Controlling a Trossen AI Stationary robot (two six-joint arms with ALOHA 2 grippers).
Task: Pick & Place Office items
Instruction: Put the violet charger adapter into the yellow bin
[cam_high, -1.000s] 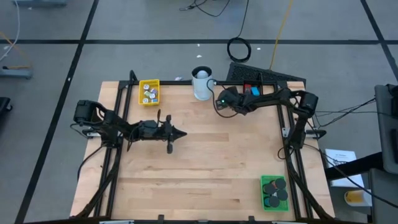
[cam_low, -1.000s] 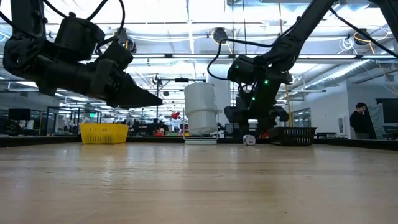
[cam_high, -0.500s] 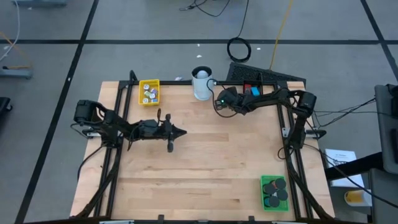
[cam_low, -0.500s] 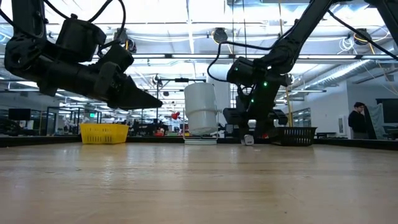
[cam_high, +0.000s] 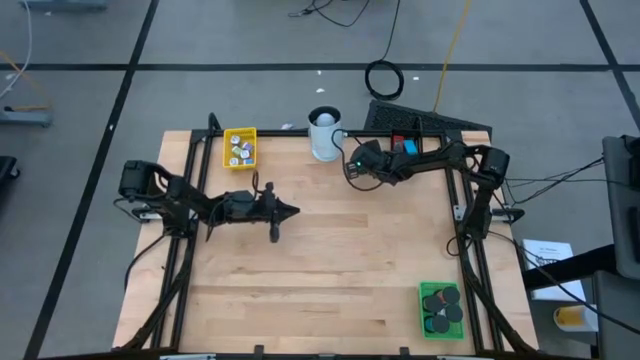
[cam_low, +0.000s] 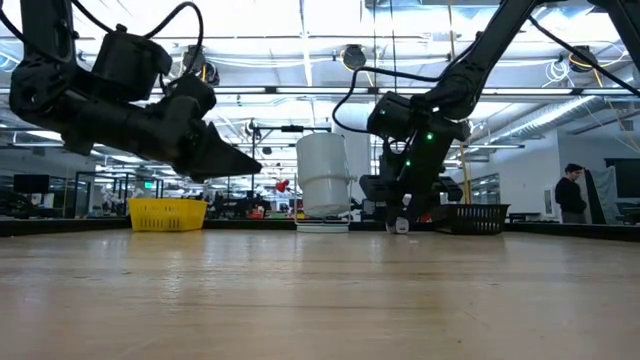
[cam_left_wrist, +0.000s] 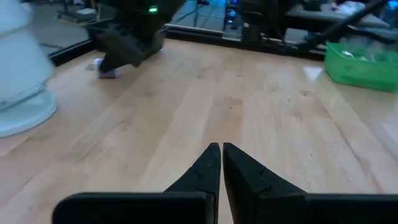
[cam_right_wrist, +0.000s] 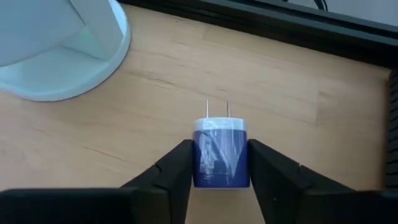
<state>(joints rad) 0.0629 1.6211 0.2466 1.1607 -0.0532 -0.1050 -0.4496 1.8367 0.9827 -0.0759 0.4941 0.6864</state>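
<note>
The plug is a small blue block wrapped in clear, shiny film, with a white cap at one end and two thin metal prongs sticking out of that cap. It lies flat on the wooden table, its prongs pointing away from the wrist.

It sits squarely between the two dark fingers of the right gripper. Each finger stands right along one blue side, so close that the right wrist view does not settle whether the pads press on it or a sliver of gap is left. The white cap and prongs reach out past the fingertips. Whether this gripper already clamps the plug I cannot tell; the fingers are drawn in to about the plug's width around it.

Beyond the prongs and off to one side stands the white cylinder on its round base, near the plug but apart from it. In the high view the right gripper is low at the table's far side, just beside that cylinder.

The left gripper hangs above bare wood near the table's middle, its fingers clenched tip to tip with nothing between them.
</note>
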